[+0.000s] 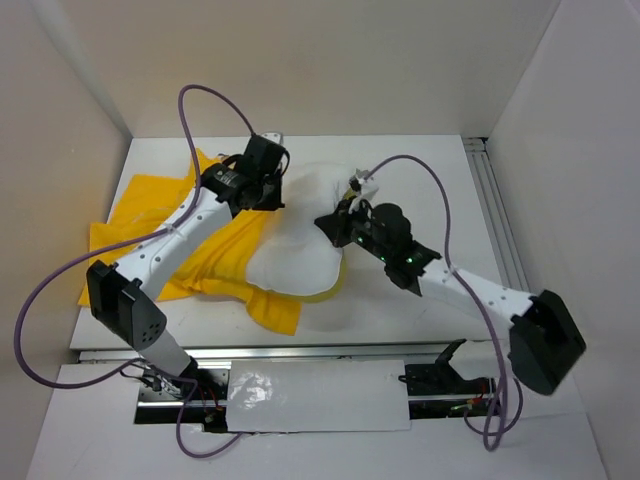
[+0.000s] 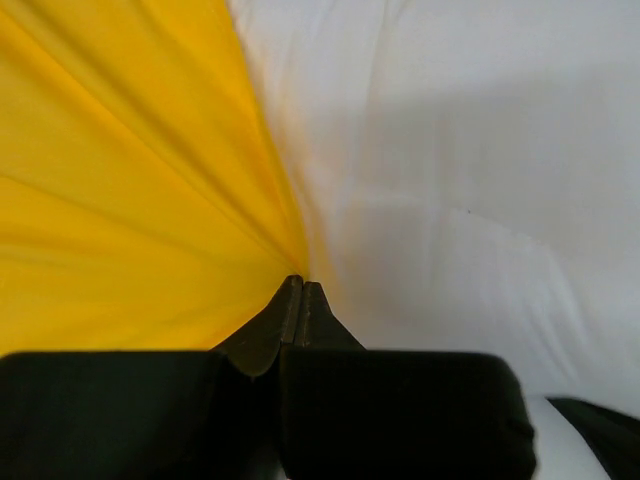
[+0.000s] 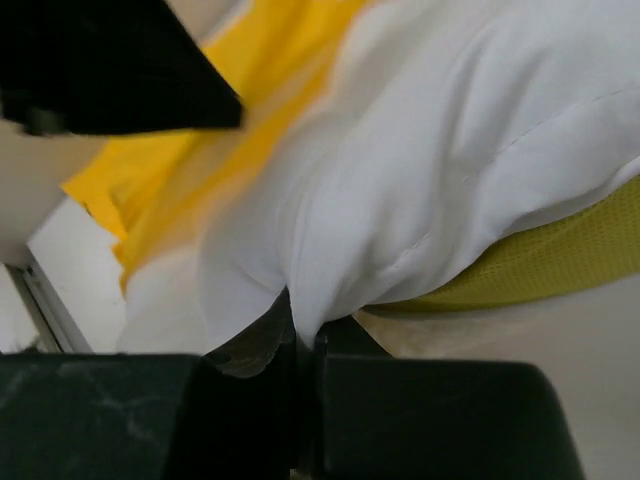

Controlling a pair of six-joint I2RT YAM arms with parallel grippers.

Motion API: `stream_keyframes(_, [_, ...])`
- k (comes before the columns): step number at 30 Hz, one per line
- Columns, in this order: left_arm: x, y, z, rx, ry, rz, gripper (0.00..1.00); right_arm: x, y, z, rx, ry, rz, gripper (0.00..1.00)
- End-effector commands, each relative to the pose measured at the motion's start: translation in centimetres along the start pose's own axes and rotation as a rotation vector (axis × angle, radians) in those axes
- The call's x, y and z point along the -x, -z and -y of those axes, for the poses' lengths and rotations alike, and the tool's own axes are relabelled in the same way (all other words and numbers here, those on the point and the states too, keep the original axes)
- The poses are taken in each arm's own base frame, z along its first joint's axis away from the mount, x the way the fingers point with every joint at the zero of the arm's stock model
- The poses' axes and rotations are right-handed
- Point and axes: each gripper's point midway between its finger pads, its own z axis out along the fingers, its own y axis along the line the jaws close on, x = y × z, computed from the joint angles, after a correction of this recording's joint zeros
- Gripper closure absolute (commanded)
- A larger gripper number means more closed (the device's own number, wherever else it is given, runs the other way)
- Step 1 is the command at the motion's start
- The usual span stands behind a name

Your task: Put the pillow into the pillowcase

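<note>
The white pillow is held up above the middle of the table, its left part against the yellow pillowcase. My left gripper is shut on the pillowcase's edge where yellow cloth meets the pillow; in the left wrist view the yellow cloth fans out from the closed gripper beside the pillow. My right gripper is shut on a fold of the pillow's right side; in the right wrist view the white cloth runs into the gripper, with the pillow's yellow strip below it.
The table is white, with walls at the back and both sides. A metal rail runs along the right edge. A flap of the pillowcase lies toward the near edge. The left arm's black body shows in the right wrist view.
</note>
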Motion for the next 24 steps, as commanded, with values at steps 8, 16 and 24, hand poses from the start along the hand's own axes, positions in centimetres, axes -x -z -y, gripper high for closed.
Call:
stream_keyframes(8, [2.4, 10.1, 11.2, -0.391, -0.052, 0.211, 1.00, 1.1, 4.4, -0.1, -0.063, 0.016, 0.230, 0.88])
stream_keyframes(16, [-1.2, 4.1, 6.2, -0.119, 0.021, 0.114, 1.00, -5.0, 10.0, 5.3, -0.346, -0.025, 0.012, 0.08])
stream_keyframes(24, [-0.3, 1.4, 4.7, -0.031, 0.040, 0.094, 1.00, -0.7, 7.8, 4.8, -0.338, 0.246, -0.014, 0.00])
